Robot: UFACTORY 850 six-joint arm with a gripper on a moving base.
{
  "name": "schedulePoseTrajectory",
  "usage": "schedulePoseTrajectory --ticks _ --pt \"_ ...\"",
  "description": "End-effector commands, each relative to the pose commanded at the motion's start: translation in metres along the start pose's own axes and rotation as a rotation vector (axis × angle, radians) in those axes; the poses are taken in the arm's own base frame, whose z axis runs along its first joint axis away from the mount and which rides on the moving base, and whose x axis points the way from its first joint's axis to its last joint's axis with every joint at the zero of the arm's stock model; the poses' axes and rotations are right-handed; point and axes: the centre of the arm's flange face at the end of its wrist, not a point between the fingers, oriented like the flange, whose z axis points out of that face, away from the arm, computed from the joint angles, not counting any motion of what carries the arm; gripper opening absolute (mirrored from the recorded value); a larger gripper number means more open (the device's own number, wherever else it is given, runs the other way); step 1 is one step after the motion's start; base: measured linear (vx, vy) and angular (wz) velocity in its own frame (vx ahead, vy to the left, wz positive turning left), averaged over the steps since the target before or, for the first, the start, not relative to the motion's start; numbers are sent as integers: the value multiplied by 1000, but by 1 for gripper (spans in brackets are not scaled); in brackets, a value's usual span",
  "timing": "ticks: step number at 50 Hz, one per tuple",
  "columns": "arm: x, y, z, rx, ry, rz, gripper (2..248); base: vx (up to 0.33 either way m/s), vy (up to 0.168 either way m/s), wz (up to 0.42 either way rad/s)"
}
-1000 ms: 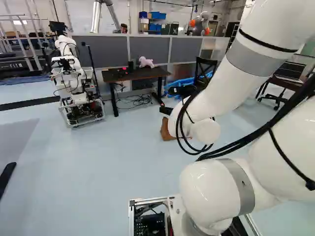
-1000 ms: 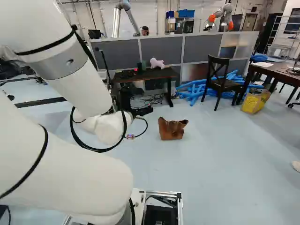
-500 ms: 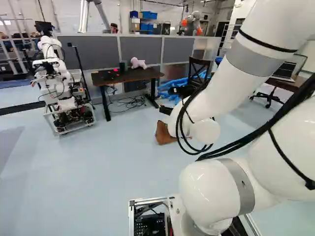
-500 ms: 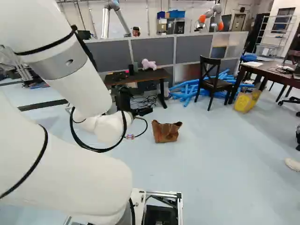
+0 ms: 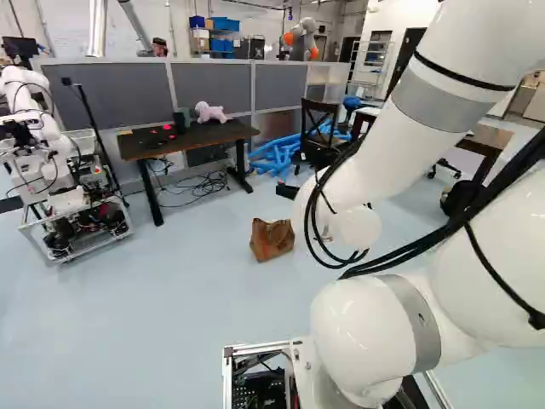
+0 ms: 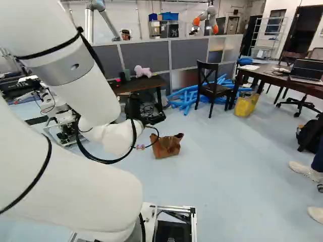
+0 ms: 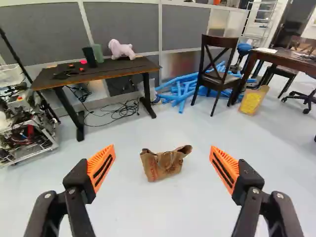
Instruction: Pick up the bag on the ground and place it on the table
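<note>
The black two-fingered end effector (image 6: 157, 119) stands wide open, orange pads (image 7: 102, 167) apart; ahead, the crumpled brown bag (image 7: 162, 166) rests on the pale blue floor (image 7: 148, 207), near the dark rectangular worktop (image 7: 116, 68).

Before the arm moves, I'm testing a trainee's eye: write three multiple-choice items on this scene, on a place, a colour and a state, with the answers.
1. Where is the brown bag?
A) on a table
B) on the floor
C) on a chair

2. What colour are the long tubes?
A) red
B) green
C) blue

3. How is the gripper?
A) open
B) shut, empty
C) shut on the bag

B: its base rests on the floor.
C: the whole pile looks blue.
A: its fingers stand wide apart, gripping nothing.
</note>
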Motion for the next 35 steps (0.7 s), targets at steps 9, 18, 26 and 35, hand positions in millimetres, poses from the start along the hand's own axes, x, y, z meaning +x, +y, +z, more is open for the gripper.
schedulePoseTrajectory --ticks 9,18,26,35 --pt "0 0 0 0 0 0 247 165 -47 -253" --pt "0 0 0 0 0 0 247 159 -1 -43" --pt "0 0 0 0 0 0 247 165 -1 -20" --pt "0 0 0 0 0 0 247 164 -1 -16"
